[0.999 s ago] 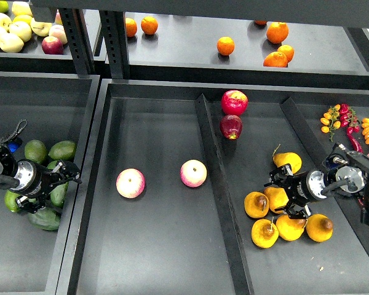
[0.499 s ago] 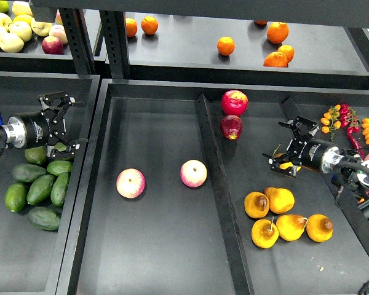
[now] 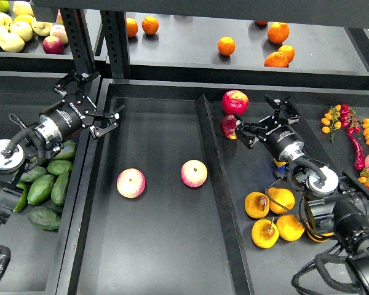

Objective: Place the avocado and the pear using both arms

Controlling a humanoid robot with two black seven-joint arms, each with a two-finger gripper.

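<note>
Jaws spread and holding nothing, the left gripper [image 3: 91, 101] is hanging over the rim between the left tray [image 3: 0, 258] and the middle tray [image 3: 160, 246]; the avocado [image 3: 44, 217] is lying in front of and below it, at the near end of the green pile, long axis roughly across the tray. The right gripper [image 3: 264, 120], jaws likewise spread and empty, is hovering beside a red apple [image 3: 230, 126], with the pear [image 3: 256, 204] lying nearer the tray's front edge. Each arm is nearer its own fruit.

Dark trays [image 3: 154, 246] carry the fruit: avocados [image 3: 42, 187] in the left tray, two pink-yellow apples [image 3: 131, 183] in the middle one, pears [image 3: 270, 215] on the near right, red apples [image 3: 234, 102] beyond. Oranges [image 3: 226, 45] lie on the far shelf [image 3: 184, 43].
</note>
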